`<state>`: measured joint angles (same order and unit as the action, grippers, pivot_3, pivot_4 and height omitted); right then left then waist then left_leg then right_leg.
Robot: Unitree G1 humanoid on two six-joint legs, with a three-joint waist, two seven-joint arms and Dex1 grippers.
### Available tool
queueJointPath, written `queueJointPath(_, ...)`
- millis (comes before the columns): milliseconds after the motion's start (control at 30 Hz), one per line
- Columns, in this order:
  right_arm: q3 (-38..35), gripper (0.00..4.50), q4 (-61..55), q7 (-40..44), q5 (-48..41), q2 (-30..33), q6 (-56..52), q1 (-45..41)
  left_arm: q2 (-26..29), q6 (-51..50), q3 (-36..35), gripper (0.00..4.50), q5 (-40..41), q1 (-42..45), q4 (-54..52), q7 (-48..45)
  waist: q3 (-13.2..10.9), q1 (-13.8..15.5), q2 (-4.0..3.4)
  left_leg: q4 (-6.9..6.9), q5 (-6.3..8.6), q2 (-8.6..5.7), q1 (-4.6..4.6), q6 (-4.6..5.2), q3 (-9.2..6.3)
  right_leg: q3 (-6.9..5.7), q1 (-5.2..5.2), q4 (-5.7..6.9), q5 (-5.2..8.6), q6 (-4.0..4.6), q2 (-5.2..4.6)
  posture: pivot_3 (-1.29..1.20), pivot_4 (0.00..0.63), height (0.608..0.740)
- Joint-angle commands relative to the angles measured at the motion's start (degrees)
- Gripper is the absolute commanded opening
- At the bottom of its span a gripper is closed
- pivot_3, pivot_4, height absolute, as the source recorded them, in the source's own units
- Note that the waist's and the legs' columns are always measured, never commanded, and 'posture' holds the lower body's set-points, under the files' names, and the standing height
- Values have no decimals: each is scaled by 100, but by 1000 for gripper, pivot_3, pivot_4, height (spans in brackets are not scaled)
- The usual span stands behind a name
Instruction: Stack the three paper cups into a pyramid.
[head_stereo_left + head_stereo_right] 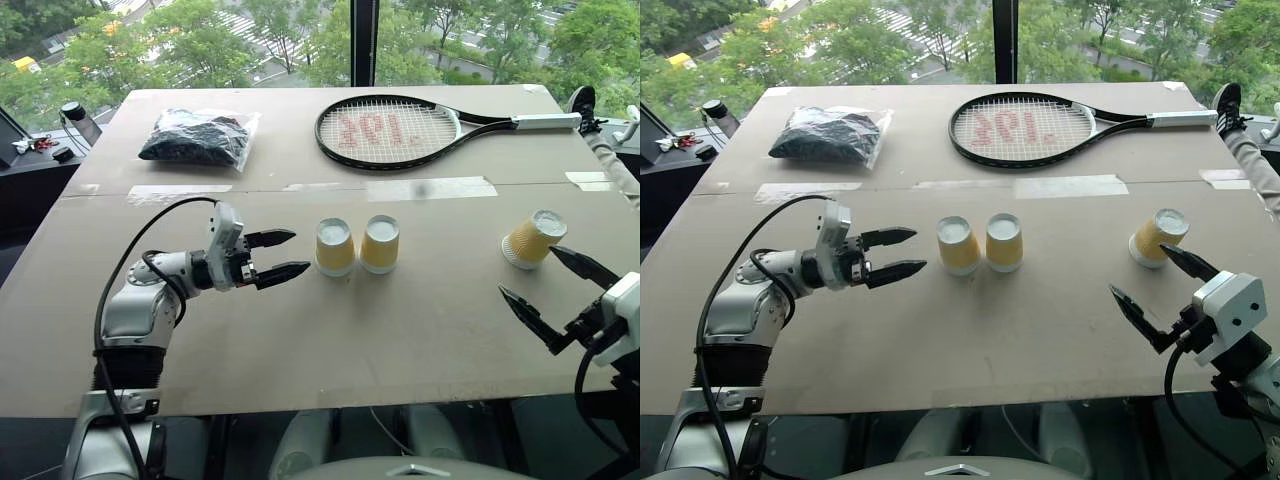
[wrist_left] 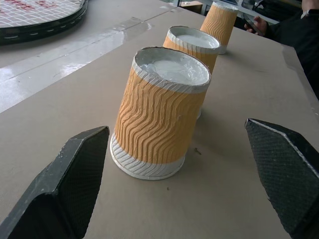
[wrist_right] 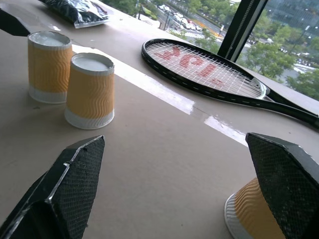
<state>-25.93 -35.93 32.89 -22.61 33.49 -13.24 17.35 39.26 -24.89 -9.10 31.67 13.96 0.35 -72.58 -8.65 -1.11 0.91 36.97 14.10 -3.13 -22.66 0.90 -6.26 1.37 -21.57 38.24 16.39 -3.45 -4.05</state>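
Cups: two stood inverted, touching, at table centre, base pair done; third stood inverted at 3 o'clock, awaiting lift onto top; left gripper spread beside pair; right gripper spread near third, needing to close on it.

Indoor test or demonstration room, upper floor, beside large windows overlooking treetops and a street. Indicated by: improvised counter of brown board panels joined with tape strips; assorted props laid out, namely tennis racket and bagged dark item; cluttered side desk at the left.
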Motion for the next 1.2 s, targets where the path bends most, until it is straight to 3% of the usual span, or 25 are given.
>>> queueJointPath(33,4,4500,835,-834,691,154,-477,-684,250,-598,-369,4478,863,-429,-1225,-83,-1,41,1,0,-1,-2,0,-1,2,5,0,-1,0,0,-3,0,150,740)
queueJointPath(400,474,4500,1901,-1394,779,88,-1774,-2419,245,-1157,-568,4478,1848,-933,-2901,778,-1,35,-16,-12,-8,-2,-3,-14,5,9,-2,-7,0,2,-1,0,150,740)
queueJointPath(833,487,4500,2205,-1474,445,-179,-2587,-2947,335,-1038,-655,4478,1984,-1383,-3245,1100,-2,31,-19,-16,0,-2,-2,0,11,7,-2,-11,0,1,9,0,150,740)
queueJointPath(1000,520,2460,2125,-1368,427,-127,-2429,-2955,348,-1003,-726,4500,2048,-1465,-3269,1129,-2,29,-19,-19,0,-2,-1,0,11,7,-4,-11,0,1,9,0,150,740)
queueJointPath(1200,796,2460,1314,-565,-166,4,-2354,-3150,91,-677,-957,4500,1911,-1713,-3085,1352,-8,-3,-28,-22,1,-1,-1,1,18,6,-8,-12,0,1,8,0,150,740)
